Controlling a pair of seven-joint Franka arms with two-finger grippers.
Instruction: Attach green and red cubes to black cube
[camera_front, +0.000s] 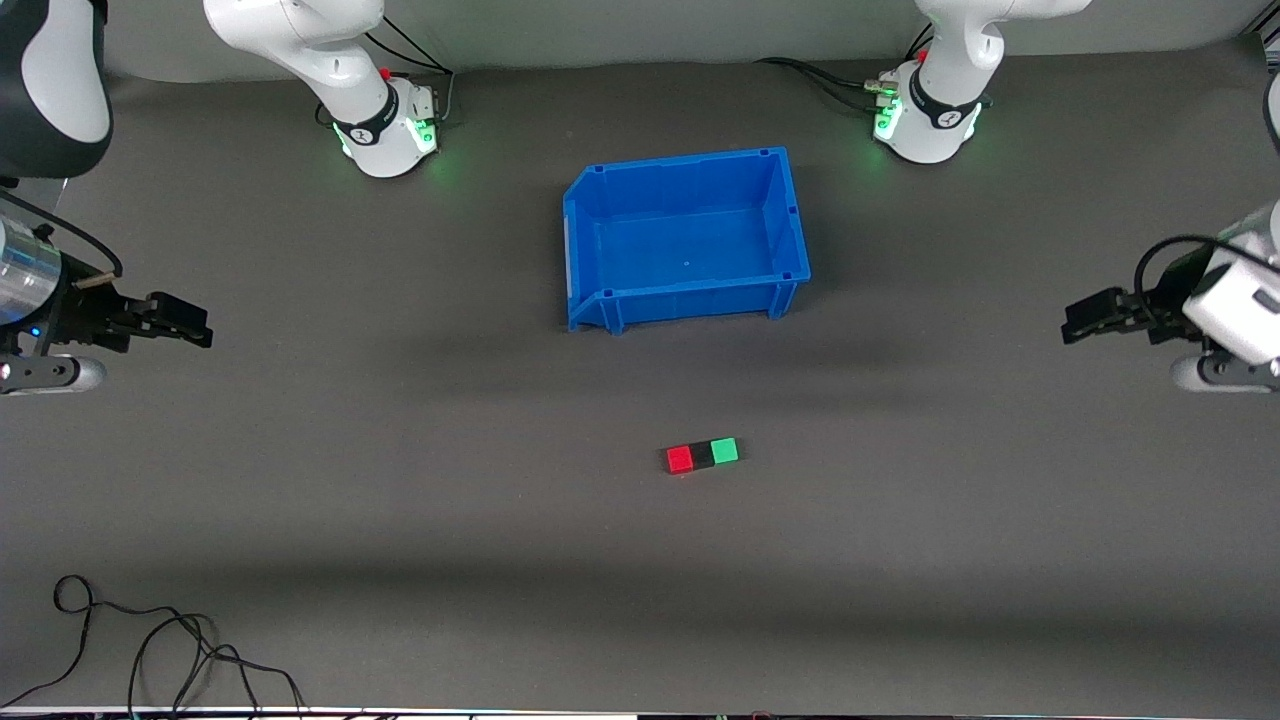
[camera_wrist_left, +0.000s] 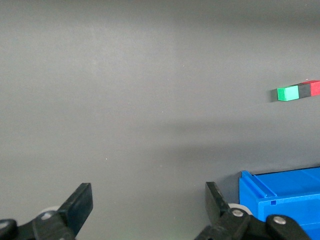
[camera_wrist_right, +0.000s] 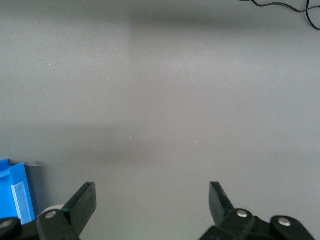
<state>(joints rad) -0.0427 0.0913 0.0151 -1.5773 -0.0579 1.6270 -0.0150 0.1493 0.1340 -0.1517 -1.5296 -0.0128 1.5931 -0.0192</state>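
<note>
A: How far along is the task appearing?

B: It is looking finished. The red cube (camera_front: 679, 459), the black cube (camera_front: 703, 455) and the green cube (camera_front: 725, 450) are lying in one row on the grey mat (camera_front: 400, 480), black between the two colours, nearer to the front camera than the blue bin (camera_front: 590, 240).

A: Are the faces actually joining?

B: They are appearing to touch, though the seams are too small to confirm.

A: And the grippers?

B: The left gripper (camera_front: 1082, 322) is moving over the left arm's end of the table, fingers (camera_wrist_left: 80, 202) spread wide on nothing. The right gripper (camera_front: 190, 325) is hanging over the right arm's end, likewise spread and empty.

A: How are the cubes looking?

B: Equal, plain, sharp-edged; black is barely standing out from the mat.
</note>
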